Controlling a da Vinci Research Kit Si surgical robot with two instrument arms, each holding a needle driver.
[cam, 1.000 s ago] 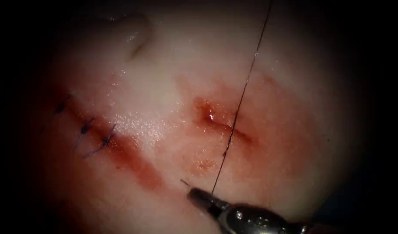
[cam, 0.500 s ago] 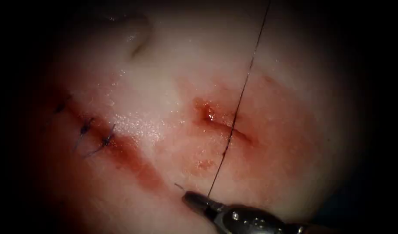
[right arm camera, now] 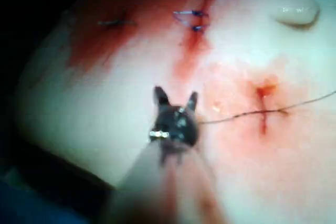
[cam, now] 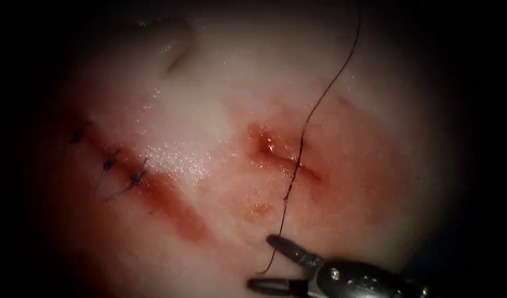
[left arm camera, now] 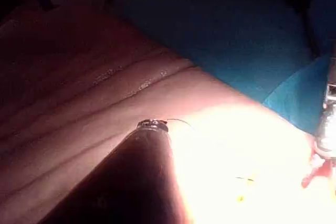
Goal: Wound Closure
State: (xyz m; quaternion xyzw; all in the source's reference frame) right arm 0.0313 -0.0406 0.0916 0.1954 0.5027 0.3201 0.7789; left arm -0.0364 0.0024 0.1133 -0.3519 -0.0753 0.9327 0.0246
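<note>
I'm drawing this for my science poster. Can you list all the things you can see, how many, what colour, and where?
tissue: one, pale pink, under everything.
cut: one, short dark red slit, middle of the tissue.
thread: one, dark, lying slack across the cut, its loose end near the right tool.
red fluid: smears, red, around the cut and along the stitched line to its left.
stitches: about three knots with cut ends, dark blue, left of the cut.
blue cloth: one, blue, beyond the tissue's edge in the left wrist view.
right tool: one, silver metal, jaws open, holding nothing, just below the cut.
left tool: one, dark shaft, above the tissue.
</note>
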